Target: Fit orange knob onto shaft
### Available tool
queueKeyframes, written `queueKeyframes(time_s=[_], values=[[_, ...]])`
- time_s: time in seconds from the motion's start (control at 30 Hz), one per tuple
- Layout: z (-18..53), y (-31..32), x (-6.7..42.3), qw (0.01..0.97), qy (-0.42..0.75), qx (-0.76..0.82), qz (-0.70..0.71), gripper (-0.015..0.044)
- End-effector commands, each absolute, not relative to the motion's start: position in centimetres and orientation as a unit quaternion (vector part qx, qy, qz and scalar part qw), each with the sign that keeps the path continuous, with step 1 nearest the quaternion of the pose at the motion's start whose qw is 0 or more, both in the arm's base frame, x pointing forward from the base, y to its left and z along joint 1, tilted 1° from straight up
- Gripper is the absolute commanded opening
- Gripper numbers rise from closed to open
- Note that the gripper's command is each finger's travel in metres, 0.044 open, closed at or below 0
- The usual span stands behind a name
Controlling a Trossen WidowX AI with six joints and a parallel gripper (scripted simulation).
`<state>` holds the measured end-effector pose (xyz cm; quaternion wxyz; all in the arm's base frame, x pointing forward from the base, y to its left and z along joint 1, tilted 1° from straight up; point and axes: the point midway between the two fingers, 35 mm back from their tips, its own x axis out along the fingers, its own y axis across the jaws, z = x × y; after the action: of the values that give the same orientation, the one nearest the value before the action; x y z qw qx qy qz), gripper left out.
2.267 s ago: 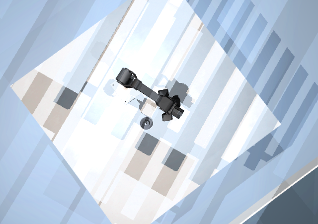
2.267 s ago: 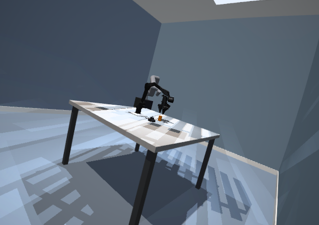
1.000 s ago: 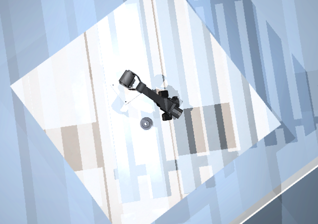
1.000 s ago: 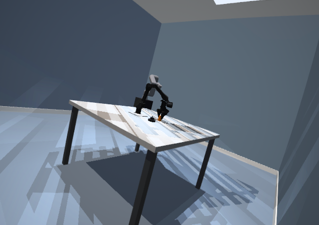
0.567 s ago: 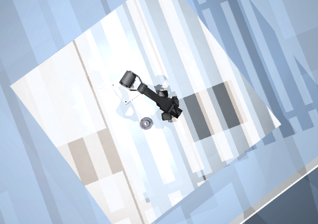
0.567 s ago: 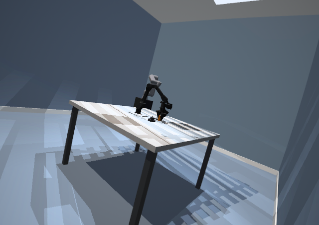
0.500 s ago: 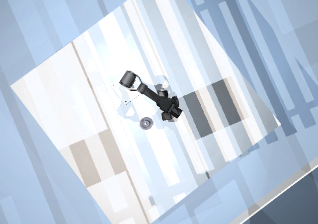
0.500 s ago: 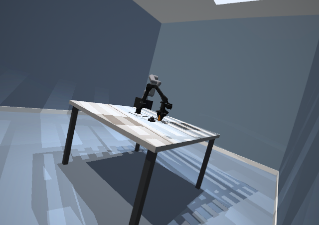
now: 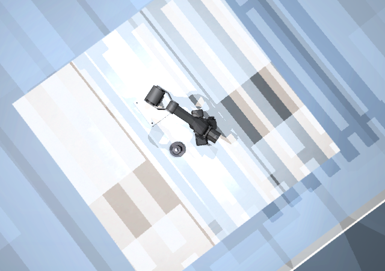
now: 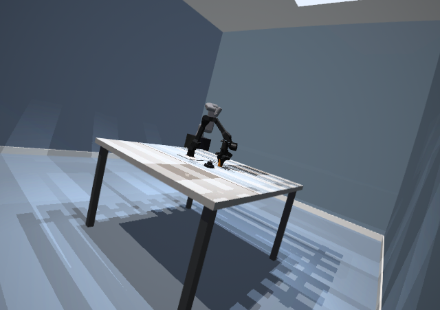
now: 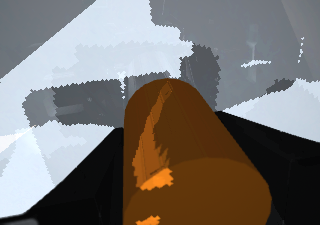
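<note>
The gripper (image 9: 201, 140) (image 10: 221, 160) (image 11: 169, 128) is closed on the orange knob (image 10: 218, 163) (image 11: 195, 155), one black finger against each side of it. In the exterior view the knob is low over the table (image 9: 108, 156) (image 10: 199, 184) (whether it touches the top, I cannot tell). The black robot arm (image 9: 186, 116) (image 10: 221, 124) reaches down to it. Near the gripper, and apart from the knob, the round pedestal (image 9: 181, 153) (image 10: 208, 165) stands on the table, its shaft (image 9: 176, 149) uncovered.
</note>
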<state>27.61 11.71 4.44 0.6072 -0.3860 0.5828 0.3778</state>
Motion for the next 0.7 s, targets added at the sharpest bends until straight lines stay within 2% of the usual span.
queueKeyframes(time_s=[0.0, 0.67], values=[[5.1, 11.8, 27.8, 0.608, 0.581, -0.387, 0.379, 0.0000], [11.3, 12.1, 28.4, 0.608, 0.581, -0.387, 0.379, 0.0000]])
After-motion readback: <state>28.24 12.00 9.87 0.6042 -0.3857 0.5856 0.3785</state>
